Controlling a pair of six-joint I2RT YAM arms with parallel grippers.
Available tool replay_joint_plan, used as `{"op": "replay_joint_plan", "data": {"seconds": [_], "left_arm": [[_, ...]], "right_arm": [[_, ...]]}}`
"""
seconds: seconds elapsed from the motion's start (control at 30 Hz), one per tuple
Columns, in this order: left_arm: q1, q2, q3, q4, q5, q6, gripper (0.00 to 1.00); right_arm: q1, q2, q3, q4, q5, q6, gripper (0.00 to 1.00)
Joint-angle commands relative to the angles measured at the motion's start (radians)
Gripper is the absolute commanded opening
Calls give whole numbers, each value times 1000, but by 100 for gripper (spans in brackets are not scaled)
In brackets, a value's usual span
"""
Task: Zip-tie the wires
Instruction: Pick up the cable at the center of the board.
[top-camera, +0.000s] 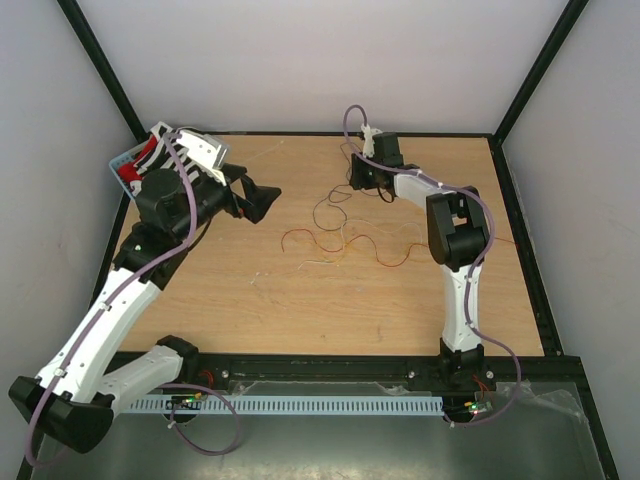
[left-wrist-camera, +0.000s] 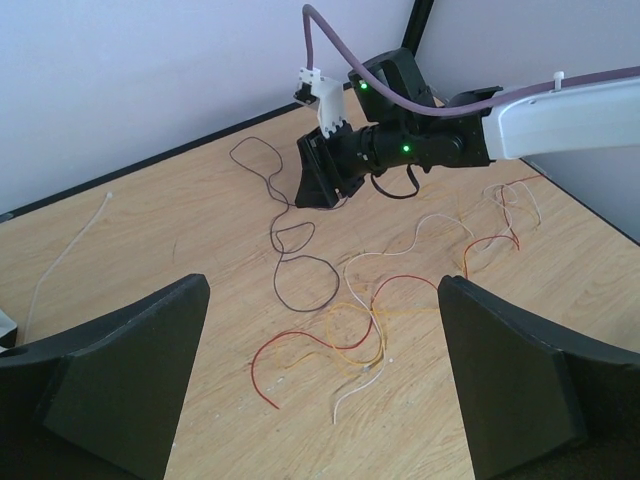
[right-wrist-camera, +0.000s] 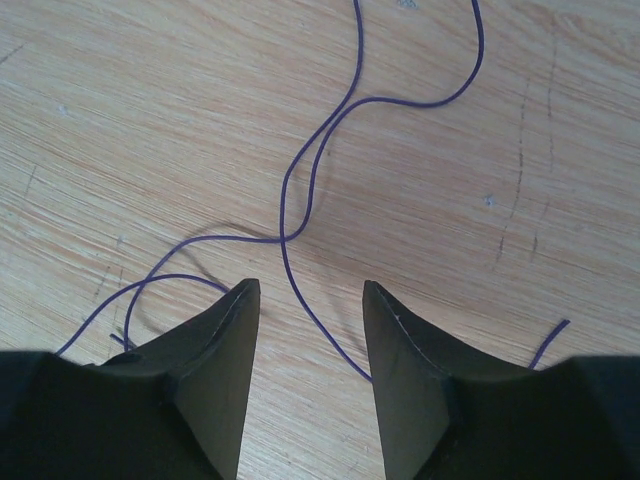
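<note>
The wires (top-camera: 340, 238) lie loose and curly on the middle of the wooden table: red (left-wrist-camera: 400, 281), orange, whitish and dark strands. My right gripper (top-camera: 358, 178) is open, low over the far end of the dark wire (right-wrist-camera: 300, 180), which runs on the table between its jaws without being gripped. It also shows in the left wrist view (left-wrist-camera: 320, 185). My left gripper (left-wrist-camera: 320, 400) is open and empty, held above the table left of the wires, and also shows in the top view (top-camera: 258, 202). The zip tie (left-wrist-camera: 60, 260) lies flat at the far left, apart from both grippers.
A blue basket (top-camera: 122, 163) with red and white parts sits at the back left corner, behind the left arm. Black frame posts and white walls ring the table (top-camera: 300, 310). A white slotted cable duct (top-camera: 330, 405) runs along the near edge.
</note>
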Motion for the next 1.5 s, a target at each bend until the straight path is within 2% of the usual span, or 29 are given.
{"op": "replay_joint_plan", "data": {"seconds": [0.0,0.63,0.9,1.03,1.13,1.47], "left_arm": [[11,6,4,36,23,-13,99],[14,10,5,35,37,-26,99],[15,-6,-4,35,34,-23,99],[17,-13,-8,35,32,-18,99],[20,-8,-8,35,32,-21,99],[31,78,19,62,113,-37,99]], "right_arm": [[7,19,32,-14,16,-28,54],[56,92,122,-120,129,-59,46],[78,108,144,-162,203,-57,30],[79,90,144,-175,218,-64,9],[78,36,142,-179,225,-72,0],[79,-202,247,-224,176,-47,0]]}}
